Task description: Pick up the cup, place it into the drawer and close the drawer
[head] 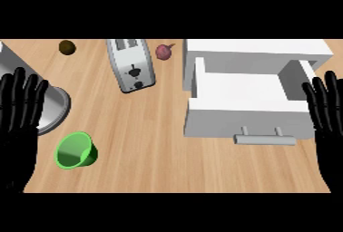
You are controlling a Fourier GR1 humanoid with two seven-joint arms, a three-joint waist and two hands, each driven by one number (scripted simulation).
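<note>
**At eight o'clock on the table, a green cup lies untouched**

Toward eight o'clock the green cup rests tilted on the wooden table. The white drawer stands pulled open at three o'clock, its handle facing six. The left hand at nine and the right hand at three rest with straight fingers, holding nothing. A toaster lies at twelve.

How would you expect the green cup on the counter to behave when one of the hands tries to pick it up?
The green cup appears to lie tilted on its side, mouth showing, so a nudge would probably roll it in a curve. It looks thin-walled and rigid, likely light. Its smooth, tapered wall might slip between fingers.
</note>
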